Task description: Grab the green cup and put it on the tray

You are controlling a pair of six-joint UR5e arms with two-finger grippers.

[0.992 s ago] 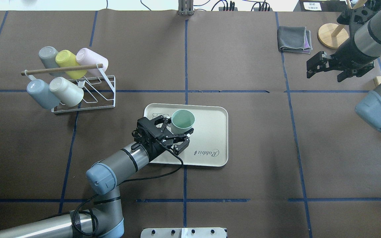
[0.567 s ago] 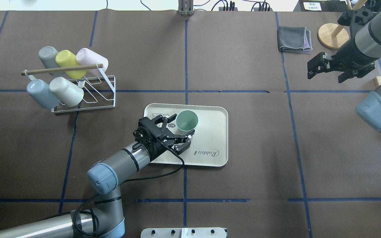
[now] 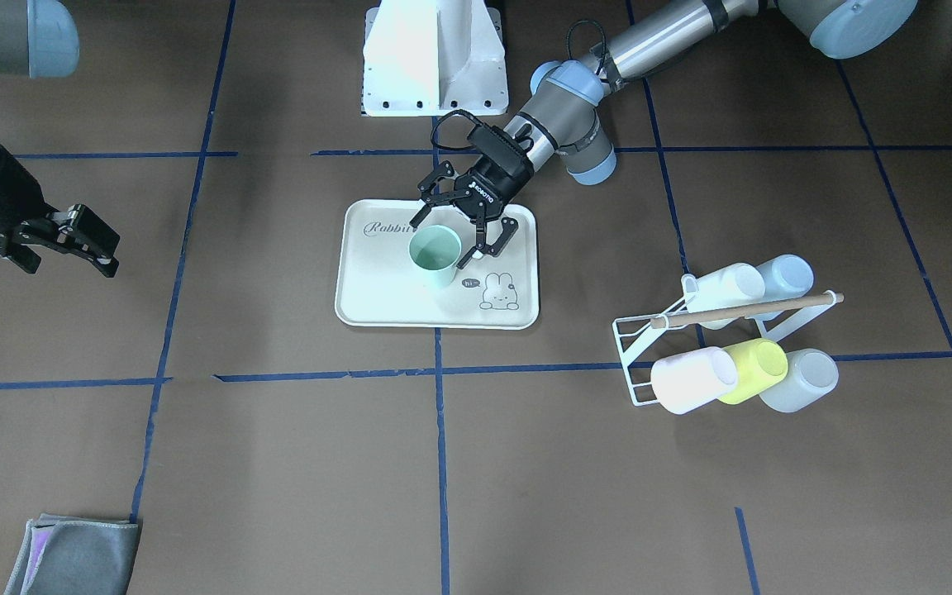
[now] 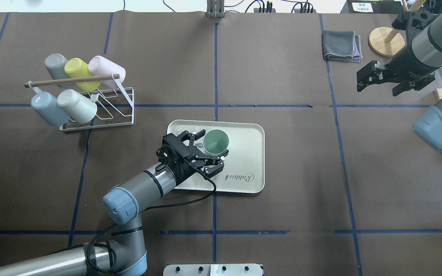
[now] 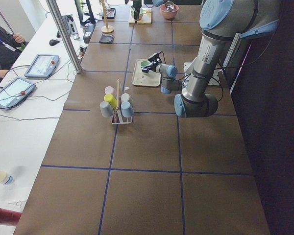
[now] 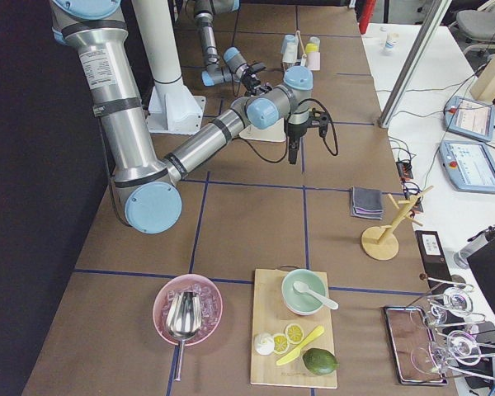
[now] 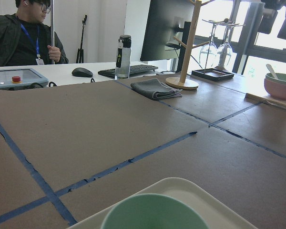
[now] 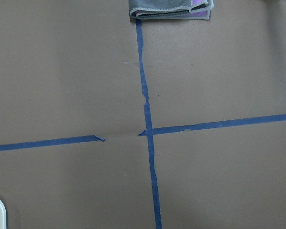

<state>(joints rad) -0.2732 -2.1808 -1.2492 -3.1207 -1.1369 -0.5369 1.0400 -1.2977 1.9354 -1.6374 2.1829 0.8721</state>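
The green cup (image 4: 216,141) stands upright on the tray (image 4: 244,161), mouth up, approx mid-tray, betw the bunny sketch (image 3: 499,291) and the "Rabbit" script (image 3: 385,229). L gripper (image 4: 209,145) straddles it w/ jaws spread wide, not pinching it as far as I can see. I'd call this the release end of the placing step, so the task looks nearly done. Next move prob calls for a straight pull-back or lift w/o a finger clipping the cup wall. It looks light and would tip easily.

Cup sits clear of every tray rim. Nearest things: cup rack (image 4: 90,103) well off the tray's far-left corner, R gripper (image 4: 363,81) well off to the tray's right, jaws parted, holding nothing. Plenty of room to back out over the tray's near-left corner.
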